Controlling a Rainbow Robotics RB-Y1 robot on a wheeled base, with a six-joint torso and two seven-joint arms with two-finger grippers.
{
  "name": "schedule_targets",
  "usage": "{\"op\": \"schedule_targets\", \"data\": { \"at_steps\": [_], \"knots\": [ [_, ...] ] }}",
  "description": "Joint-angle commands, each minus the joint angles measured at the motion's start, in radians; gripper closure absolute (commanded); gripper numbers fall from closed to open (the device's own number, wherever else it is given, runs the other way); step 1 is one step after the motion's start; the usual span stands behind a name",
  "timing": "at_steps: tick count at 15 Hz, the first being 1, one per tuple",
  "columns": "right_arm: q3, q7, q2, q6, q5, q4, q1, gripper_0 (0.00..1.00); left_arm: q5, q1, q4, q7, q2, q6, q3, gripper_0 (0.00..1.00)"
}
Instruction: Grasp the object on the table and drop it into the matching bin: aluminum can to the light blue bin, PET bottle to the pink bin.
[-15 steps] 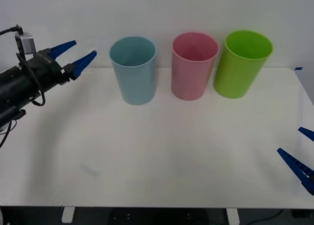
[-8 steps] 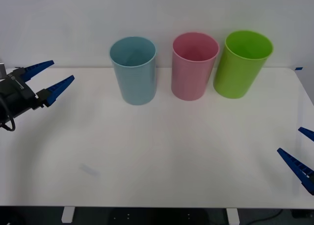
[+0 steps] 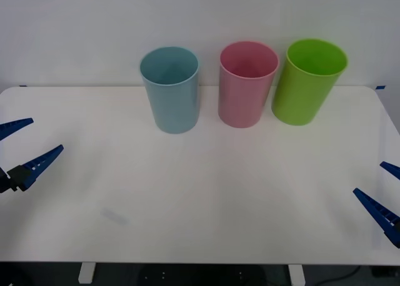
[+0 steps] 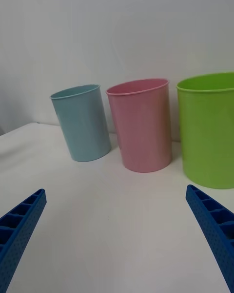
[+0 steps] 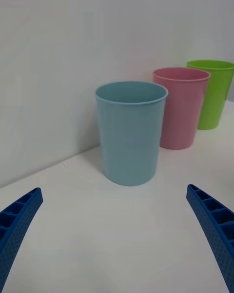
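Observation:
The light blue bin (image 3: 170, 92) (image 4: 83, 124) (image 5: 129, 136) stands upright at the back of the white table (image 3: 206, 192), with the pink bin (image 3: 245, 89) (image 4: 141, 127) (image 5: 178, 110) just to its right. The aluminum can and the PET bottle are out of view. At the table's left edge my left gripper (image 3: 47, 133) (image 5: 114, 189) is open and holds nothing, well short of the light blue bin. My right gripper (image 3: 369, 177) (image 4: 114, 190) is open and holds nothing at the right front edge.
A lime green bin (image 3: 306, 83) (image 4: 209, 132) (image 5: 212, 95) stands to the right of the pink one, close beside it. A white wall rises right behind the bins. A faint smudge (image 3: 114, 216) marks the tabletop at the front left.
My left arm has drawn back from beside the light blue bin toward the table's left edge, fingers open throughout. The right arm has not moved.

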Motion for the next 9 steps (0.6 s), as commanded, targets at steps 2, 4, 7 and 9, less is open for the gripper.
{"op": "schedule_targets", "data": {
  "at_steps": [2, 4, 7, 9],
  "knots": [
    [0.000, 0.000, 0.000, 0.000, 0.000, 0.000, 0.000, 0.00, 0.032, 0.082, -0.011, -0.057, 0.000, -0.011, 0.008, 0.00],
    [0.000, 0.000, 0.000, 0.000, 0.000, 0.000, 0.000, 0.00, 0.048, 0.113, -0.012, -0.060, 0.000, -0.011, 0.008, 0.00],
    [0.000, 0.000, 0.000, 0.000, 0.000, 0.000, 0.000, 0.00, 0.070, 0.143, -0.012, -0.055, -0.001, -0.011, 0.008, 0.00],
    [0.000, 0.000, 0.000, 0.000, 0.000, 0.000, 0.000, 0.00, 0.084, 0.153, -0.012, -0.054, -0.001, -0.011, 0.006, 0.00]
  ]
}}
